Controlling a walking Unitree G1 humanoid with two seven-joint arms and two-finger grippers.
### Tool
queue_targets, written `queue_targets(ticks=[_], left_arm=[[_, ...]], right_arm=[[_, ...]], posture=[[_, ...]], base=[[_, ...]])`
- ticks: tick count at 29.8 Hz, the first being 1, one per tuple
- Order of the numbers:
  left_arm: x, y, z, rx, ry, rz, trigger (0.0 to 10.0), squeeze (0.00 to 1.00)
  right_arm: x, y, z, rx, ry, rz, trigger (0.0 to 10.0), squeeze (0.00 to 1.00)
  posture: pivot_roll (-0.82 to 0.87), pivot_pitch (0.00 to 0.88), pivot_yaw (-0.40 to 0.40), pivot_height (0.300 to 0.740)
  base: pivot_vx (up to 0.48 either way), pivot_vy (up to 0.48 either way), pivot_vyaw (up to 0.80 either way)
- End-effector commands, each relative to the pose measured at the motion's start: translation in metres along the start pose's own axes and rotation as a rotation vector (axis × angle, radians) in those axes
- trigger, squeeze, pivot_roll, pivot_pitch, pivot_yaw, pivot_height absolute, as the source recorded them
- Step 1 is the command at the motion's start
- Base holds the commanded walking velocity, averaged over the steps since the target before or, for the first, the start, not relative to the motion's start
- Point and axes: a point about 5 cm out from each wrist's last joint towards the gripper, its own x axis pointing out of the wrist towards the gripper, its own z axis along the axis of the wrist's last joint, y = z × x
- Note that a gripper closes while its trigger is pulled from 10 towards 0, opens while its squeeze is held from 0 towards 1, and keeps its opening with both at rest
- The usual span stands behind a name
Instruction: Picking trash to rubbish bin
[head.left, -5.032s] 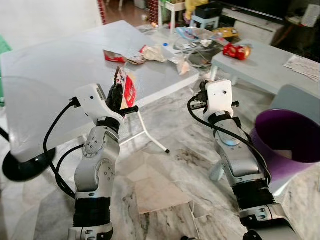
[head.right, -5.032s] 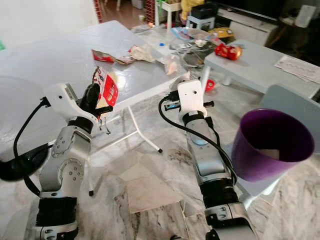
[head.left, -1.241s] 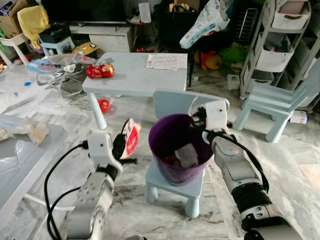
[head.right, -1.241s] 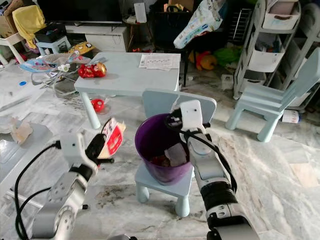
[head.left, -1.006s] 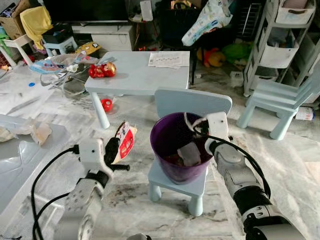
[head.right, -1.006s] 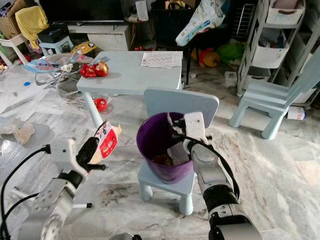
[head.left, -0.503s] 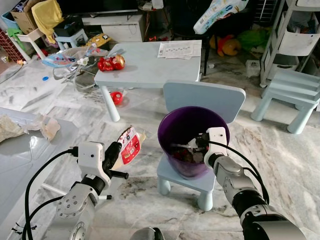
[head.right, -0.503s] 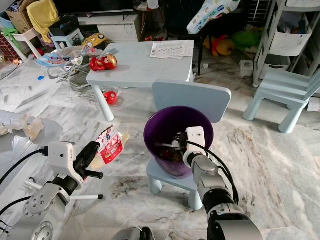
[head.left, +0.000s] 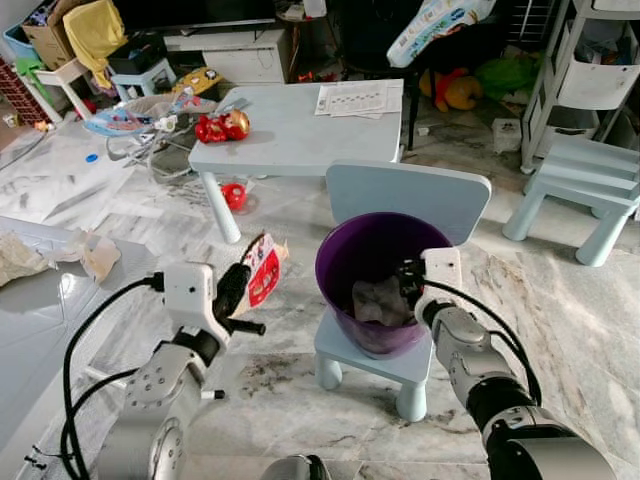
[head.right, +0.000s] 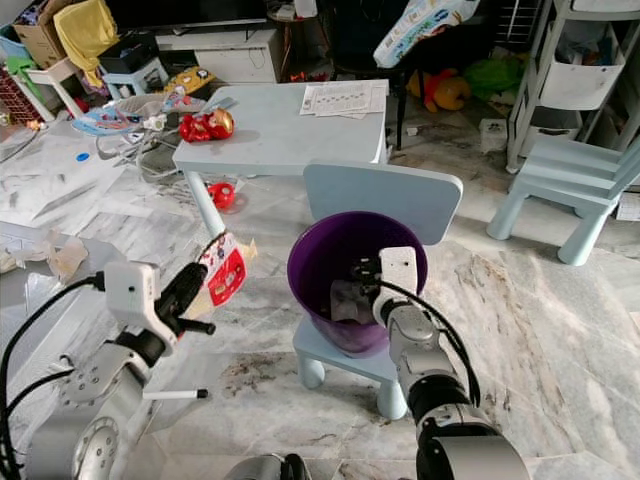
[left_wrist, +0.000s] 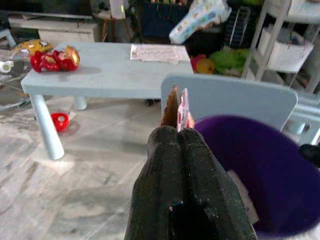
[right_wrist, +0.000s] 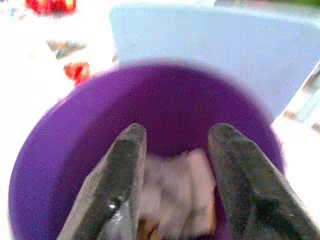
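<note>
Blurred purple bin (right_wrist: 60, 165) holds pale trash (right_wrist: 172, 192) of unclear kind (its lower part hidden); wrapper's (left_wrist: 178, 107) print is unreadable edge-on.

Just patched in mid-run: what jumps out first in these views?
The purple bin on the small blue chair dead ahead, with the right gripper open over its mouth and pale trash inside. To its left, the left gripper is clamped on a red and white wrapper, short of the rim.

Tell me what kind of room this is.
Probably a home living or play room: a child-size blue table and small chairs, a soft toy, marble-look floor.
</note>
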Motion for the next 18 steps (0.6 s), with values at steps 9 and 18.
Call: queue_targets(ticks=[9, 18], left_arm=[[0.023, -0.007, 0.005, -0.049, -0.054, 0.008, 4.9, 0.0], [0.044, -0.022, 0.005, -0.109, -0.065, -0.036, 10.0, 0.0]], right_arm=[[-0.024, -0.005, 0.027, -0.061, -0.167, -0.021, 10.0, 1.0], [-0.045, 0.001, 0.041, -0.063, -0.208, 0.038, 10.0, 0.0]], posture=[[0.04, 0.054, 0.079, 0.74], [-0.02, 0.037, 0.063, 0.74]], base=[[0.0, 0.0, 0.0], [0.0, 0.0, 0.0]])
